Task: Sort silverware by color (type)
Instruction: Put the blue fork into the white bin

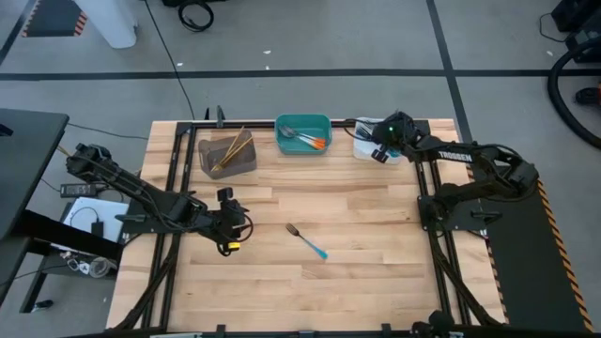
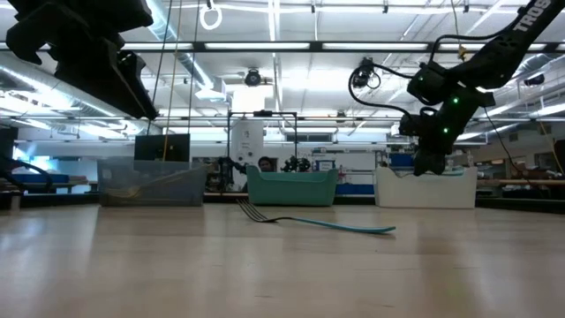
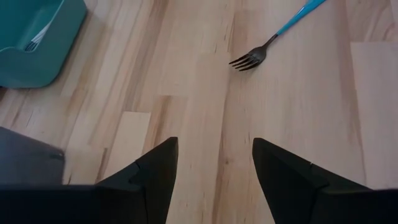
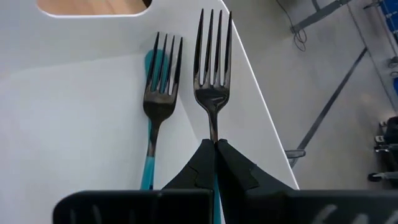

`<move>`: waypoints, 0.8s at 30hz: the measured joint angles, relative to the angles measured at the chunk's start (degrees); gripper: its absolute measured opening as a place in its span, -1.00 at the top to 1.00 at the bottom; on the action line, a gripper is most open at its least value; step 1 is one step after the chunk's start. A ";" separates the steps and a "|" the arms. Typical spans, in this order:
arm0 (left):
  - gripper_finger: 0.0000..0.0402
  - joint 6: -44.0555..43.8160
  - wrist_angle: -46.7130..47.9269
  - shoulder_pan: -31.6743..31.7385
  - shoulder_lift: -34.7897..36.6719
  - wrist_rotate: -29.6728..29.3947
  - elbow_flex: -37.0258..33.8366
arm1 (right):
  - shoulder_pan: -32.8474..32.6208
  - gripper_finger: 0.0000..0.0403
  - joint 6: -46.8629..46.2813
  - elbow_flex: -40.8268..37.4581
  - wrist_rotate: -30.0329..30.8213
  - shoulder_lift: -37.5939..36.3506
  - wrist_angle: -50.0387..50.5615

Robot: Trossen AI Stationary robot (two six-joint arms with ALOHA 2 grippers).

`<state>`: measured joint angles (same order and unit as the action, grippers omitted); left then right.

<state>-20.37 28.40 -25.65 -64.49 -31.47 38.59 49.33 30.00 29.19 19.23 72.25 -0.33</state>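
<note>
A dark fork with a blue handle (image 1: 307,241) lies flat on the wooden table near its middle, also seen in the low view (image 2: 309,221) and the left wrist view (image 3: 252,59). My left gripper (image 1: 235,228) hangs open to the left of it, nothing between its fingers (image 3: 214,168). My right gripper (image 1: 378,150) is at the far right over the white bin (image 1: 364,147), shut on a second dark fork (image 4: 213,74). A third dark fork with a blue handle (image 4: 160,93) lies on the white bin's floor (image 4: 74,112). My right gripper pinches the fork's thin neck (image 4: 213,129), just behind the tined head, between its two fingertips. The fingers slant down toward the table's far left and lie along the fork. The tines stick out ahead over the white bin's side wall; I cannot tell whether they touch it.
At the far edge stand a grey bin (image 1: 227,153) holding gold-coloured pieces and a teal bin (image 1: 303,134) holding orange-handled pieces, the white bin to their right. Bare wood spreads across the table's near half. Black frame rails run along both sides.
</note>
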 joint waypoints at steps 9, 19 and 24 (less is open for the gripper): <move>-0.08 0.64 -0.57 0.09 0.00 0.00 0.00 | 2.74 0.96 -0.06 0.00 -4.10 0.27 0.08; -0.08 1.52 -0.74 0.09 0.00 -0.12 0.00 | 3.77 0.96 -0.33 0.04 -5.84 8.72 -5.13; -0.08 1.52 -0.74 0.09 0.00 -0.13 -0.01 | 3.96 0.96 -0.85 0.09 -7.33 11.97 -8.86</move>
<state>-18.85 27.66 -25.56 -64.49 -31.59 38.58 53.29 29.15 29.28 11.90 84.22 -9.19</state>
